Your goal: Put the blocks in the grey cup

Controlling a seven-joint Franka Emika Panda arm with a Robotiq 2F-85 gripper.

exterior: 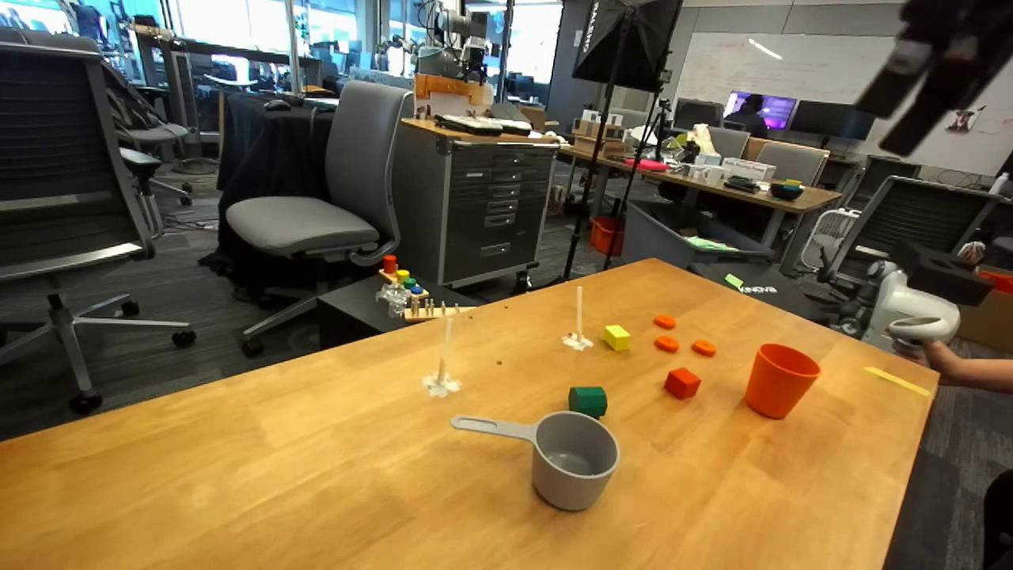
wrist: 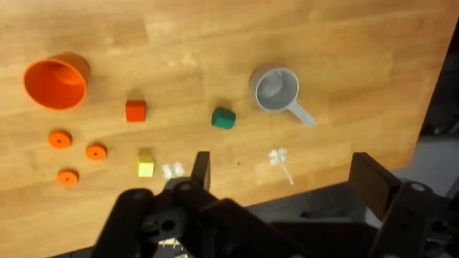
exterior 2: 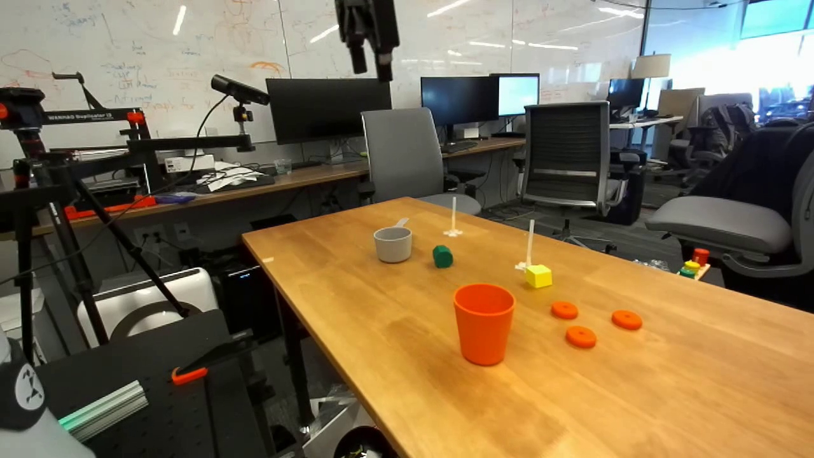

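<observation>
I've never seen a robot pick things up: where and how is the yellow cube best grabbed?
Likely by two opposite upright faces, with the open gripper coming from straight above: the yellow cube sits flat on the table, its sides flat too. I'd skip the pair with one face toward the thin stick, which stands close and might interfere.

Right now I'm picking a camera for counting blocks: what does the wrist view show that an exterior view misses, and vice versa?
Unlike the second exterior view, the wrist view shows the red block and the bare floor of the grey cup. Only in an exterior view: whiteboard and black monitor; the orange cup probably hides the red block in the second. Both views share the gripper, cups, green block, yellow block and three orange discs.
</observation>
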